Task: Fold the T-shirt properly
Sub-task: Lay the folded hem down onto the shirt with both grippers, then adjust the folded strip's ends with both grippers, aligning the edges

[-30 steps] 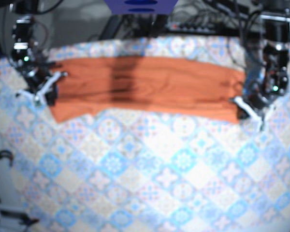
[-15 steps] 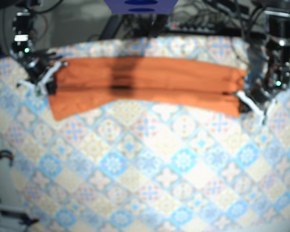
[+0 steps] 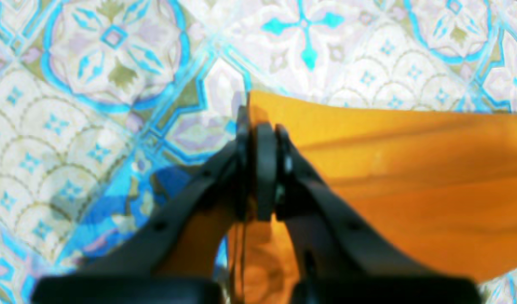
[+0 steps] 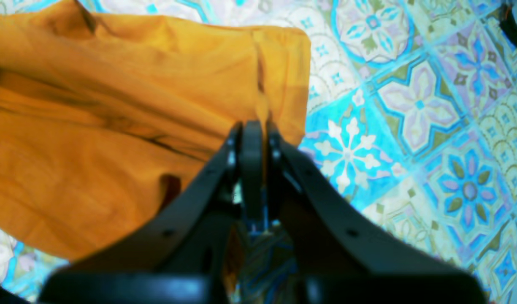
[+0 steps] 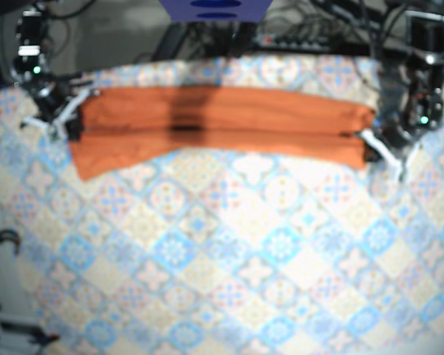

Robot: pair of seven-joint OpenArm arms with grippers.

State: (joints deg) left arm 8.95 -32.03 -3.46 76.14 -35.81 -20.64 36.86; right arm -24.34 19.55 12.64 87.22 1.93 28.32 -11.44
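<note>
Near edge: the bench [image 5: 244, 288], under a tile-patterned cover in blue and cream, shows open cover across the near and middle ground of the base view.
Near left corner: a dark cable loop [image 5: 1, 248] hangs beside the bench edge, well apart from the shirt.
T-shirt: the orange T-shirt [image 5: 222, 122] lies as a long, narrow band across the far part of the bench, folded lengthwise. A crease runs along it, and at the view's left end a lower layer juts toward the near side.
Shadow: a dark stripe crosses the band left of its middle.
Left fingers: the left fingers [image 3: 261, 139] are at the band's end on the base view's right. They are pressed together with the shirt's edge pinched between the pads, and their shadow falls on the cover below.
Right fingers: the right fingers [image 4: 252, 139], at the opposite end, are likewise closed tight on a hemmed edge. The cloth spreads away to one side of them in rumpled folds.
Room: each arm stands close to a side edge of the bench, and the wide stretch of cover is on the near side of the band.
Far edge: a narrow strip of cover lies behind the band, then black wiring [image 5: 303, 37] and a blue object [image 5: 214, 9] beyond the bench.
</note>
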